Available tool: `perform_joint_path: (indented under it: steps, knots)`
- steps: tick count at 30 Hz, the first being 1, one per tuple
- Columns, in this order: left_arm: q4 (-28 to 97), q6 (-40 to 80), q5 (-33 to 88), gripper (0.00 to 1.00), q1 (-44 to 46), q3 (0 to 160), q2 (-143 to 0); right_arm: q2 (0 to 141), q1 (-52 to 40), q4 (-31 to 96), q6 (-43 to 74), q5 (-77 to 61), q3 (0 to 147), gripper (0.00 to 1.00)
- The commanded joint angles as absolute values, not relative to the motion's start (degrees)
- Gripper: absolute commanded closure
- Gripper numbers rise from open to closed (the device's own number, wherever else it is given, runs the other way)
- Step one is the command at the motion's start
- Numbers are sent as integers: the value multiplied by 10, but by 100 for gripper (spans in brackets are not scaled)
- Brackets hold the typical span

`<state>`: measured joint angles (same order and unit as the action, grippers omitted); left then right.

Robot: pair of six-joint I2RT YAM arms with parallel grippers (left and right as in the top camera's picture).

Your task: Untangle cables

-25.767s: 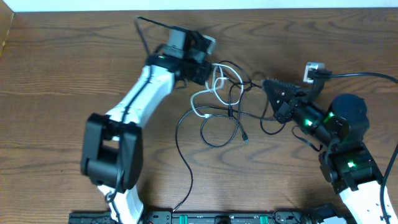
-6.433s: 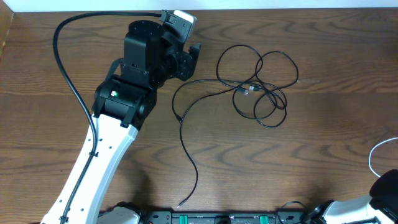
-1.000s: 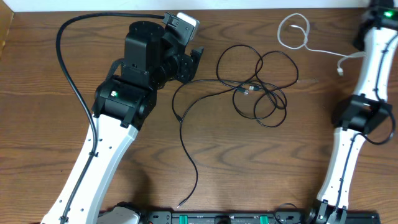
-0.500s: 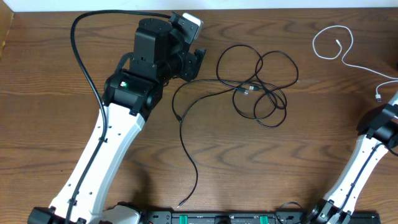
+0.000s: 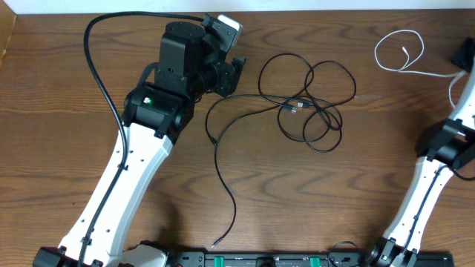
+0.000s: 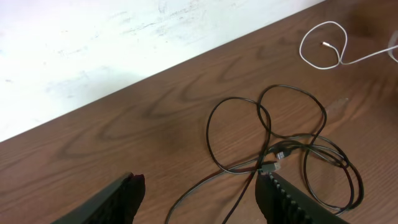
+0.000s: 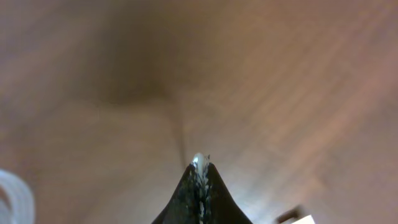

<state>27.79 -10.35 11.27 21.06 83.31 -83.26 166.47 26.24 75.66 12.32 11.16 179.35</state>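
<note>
Black cable [image 5: 297, 107] lies coiled just right of the left gripper [image 5: 236, 74], whose jaws stand spread and empty. White cable [image 5: 377, 53] loops left of the right gripper [image 7: 199, 174], pinched in its closed tips.

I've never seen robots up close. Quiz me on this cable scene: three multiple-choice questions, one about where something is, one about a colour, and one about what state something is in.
1. Where does the white cable lie?
A. Off to the right, apart from the black cable
B. Threaded through the black cable
C. Coiled at the front edge

2. What colour is the cable coiled in the middle?
A. White
B. Black
C. Red

3. How do the left arm's fingers stand?
A. Shut on the black cable
B. Open, holding nothing
C. Shut on the white cable

Answers:
1 A: a gap separates the two cables.
2 B: the middle loops are black.
3 B: the wrist view shows a wide gap with nothing gripped.
</note>
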Motion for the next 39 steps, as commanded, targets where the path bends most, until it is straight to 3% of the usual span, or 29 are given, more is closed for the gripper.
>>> perform_joint_path:
  steps: [1, 4, 11, 39]
  knots:
    - [282, -107, 112, 38, 209, 836, -833, 1655, 243, 726, 74, 24, 1799, 99]
    - [287, -107, 112, 38, 209, 836, -833, 1655, 237, 688, 44, -30, 1799, 99]
    - [297, -105, 112, 38, 209, 836, -833, 1655, 236, 628, 56, 10, 1799, 99]
    - [311, -92, 112, 38, 209, 836, -822, 1656, 232, 583, 11, -69, 1791, 99]
